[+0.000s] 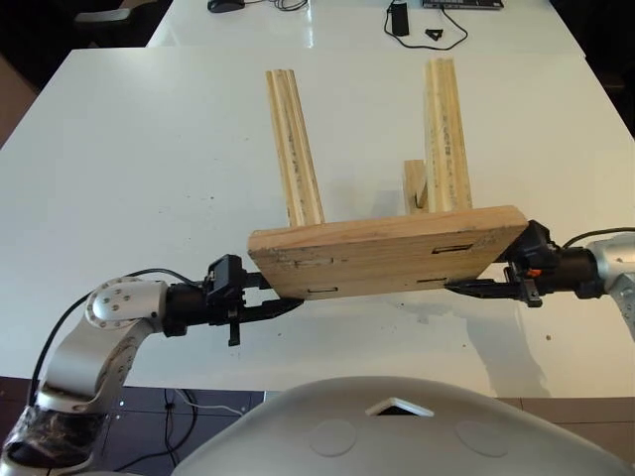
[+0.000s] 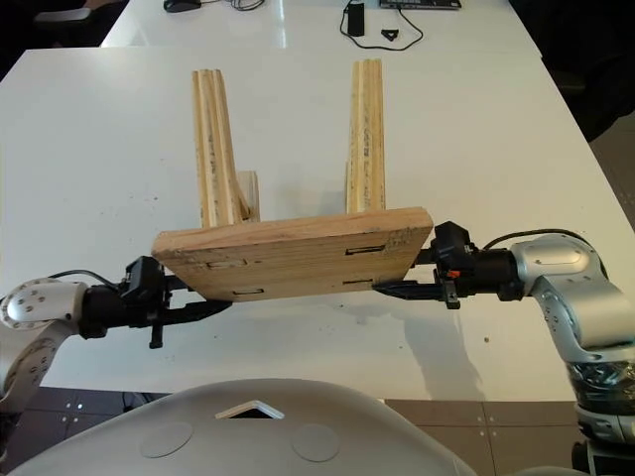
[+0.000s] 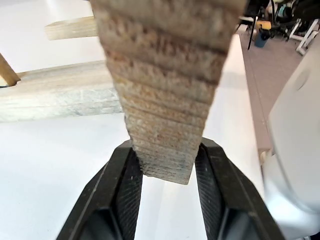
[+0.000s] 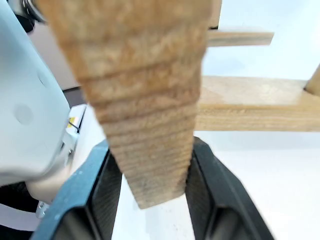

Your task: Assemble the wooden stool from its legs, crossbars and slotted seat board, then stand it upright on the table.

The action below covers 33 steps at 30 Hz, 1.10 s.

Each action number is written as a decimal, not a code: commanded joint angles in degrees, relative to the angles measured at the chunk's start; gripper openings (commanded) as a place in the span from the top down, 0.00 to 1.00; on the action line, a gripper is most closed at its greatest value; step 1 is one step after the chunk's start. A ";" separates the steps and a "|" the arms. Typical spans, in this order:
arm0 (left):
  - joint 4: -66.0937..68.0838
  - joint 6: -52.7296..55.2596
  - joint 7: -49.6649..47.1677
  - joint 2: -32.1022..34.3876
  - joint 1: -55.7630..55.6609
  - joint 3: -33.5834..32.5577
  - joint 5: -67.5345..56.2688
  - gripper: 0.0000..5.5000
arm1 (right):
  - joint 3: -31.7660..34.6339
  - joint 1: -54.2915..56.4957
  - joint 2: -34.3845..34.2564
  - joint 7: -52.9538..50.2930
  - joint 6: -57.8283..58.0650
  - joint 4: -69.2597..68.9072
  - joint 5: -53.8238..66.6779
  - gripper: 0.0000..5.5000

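Note:
The wooden stool lies tipped on the white table [image 1: 149, 169], its slotted seat board [image 1: 387, 253] facing me and lifted at the near side. Two pairs of legs, the left pair [image 1: 293, 144] and the right pair [image 1: 446, 134], stretch away from me, with a crossbar end [image 1: 414, 185] between them. My left gripper [image 1: 281, 297] is shut on the seat board's left end [image 3: 165, 100]. At the opposite end [image 4: 145, 100] my right gripper [image 1: 481, 280] is shut on the board. Black pads [image 3: 125, 185] press both faces of the board.
A second white table [image 1: 347, 20] stands behind with a dark mouse [image 1: 226, 5], cables and a small black box [image 1: 399, 18]. Bare tabletop lies left and right of the stool. The table's near edge [image 1: 327, 382] runs just below my grippers.

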<state>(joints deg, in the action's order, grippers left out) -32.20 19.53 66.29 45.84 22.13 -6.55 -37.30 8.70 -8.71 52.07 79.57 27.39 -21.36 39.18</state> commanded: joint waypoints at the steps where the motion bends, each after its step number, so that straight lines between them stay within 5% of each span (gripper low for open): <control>1: -8.52 5.33 -7.98 -2.03 -1.28 -7.89 -17.00 0.74 | 6.47 1.61 -1.47 -7.68 10.99 -9.71 21.39 0.70; 7: -11.60 8.49 -15.69 -2.96 -4.10 -12.26 -30.40 0.74 | 9.76 4.09 -1.99 -20.65 15.58 -13.21 38.88 0.70; 14: -9.84 12.77 -34.99 -6.41 -15.67 -9.80 -32.53 0.74 | 5.77 8.69 -4.35 -40.68 14.17 -14.15 53.42 0.70; 33: 9.10 18.30 -70.17 -20.62 -42.29 -3.52 -33.38 0.72 | -6.50 22.99 -20.25 -75.06 8.81 -7.74 48.67 0.70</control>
<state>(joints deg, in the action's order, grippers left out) -29.19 40.02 32.68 32.88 -1.69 -11.41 -82.37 13.68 1.54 32.91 23.68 29.75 -21.35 96.76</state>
